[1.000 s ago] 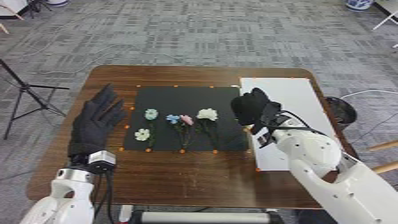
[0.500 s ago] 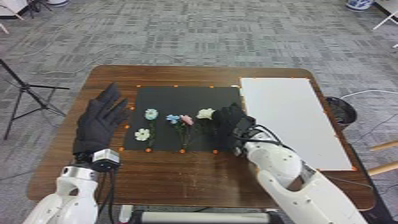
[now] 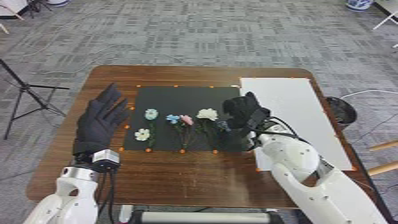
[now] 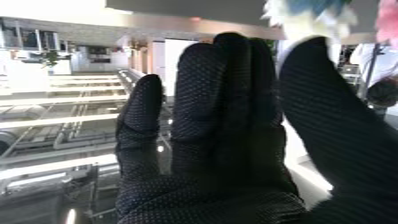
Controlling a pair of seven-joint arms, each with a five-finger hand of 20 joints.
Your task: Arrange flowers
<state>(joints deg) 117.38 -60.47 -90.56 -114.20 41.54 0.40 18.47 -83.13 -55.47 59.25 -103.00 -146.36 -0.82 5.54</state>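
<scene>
In the head view my left hand [image 3: 102, 122] rests open at the table's left side, fingers straight. My right hand [image 3: 245, 111] is over the black mat's [image 3: 182, 95] right edge, open and holding nothing. Across the mat lie a pale teal flower [image 3: 151, 114], a small white flower [image 3: 142, 134], a blue flower [image 3: 172, 119], a pink flower [image 3: 187, 120] and a larger white flower [image 3: 207, 114]. A dark bluish flower [image 3: 223, 125] lies between that white one and my right hand. The right wrist view shows my right hand [image 4: 213, 150] with straight fingers, near white petals [image 4: 311, 25].
A white sheet [image 3: 280, 95] covers the right part of the brown table [image 3: 187, 180], partly under my right arm. A dark bin [image 3: 342, 111] stands on the floor beyond the table's right edge. To the left is a black tripod [image 3: 27, 90].
My right hand went left over the mat beside the large white flower, then drew back right. The dark bluish flower has come into sight there. My left hand has barely moved.
</scene>
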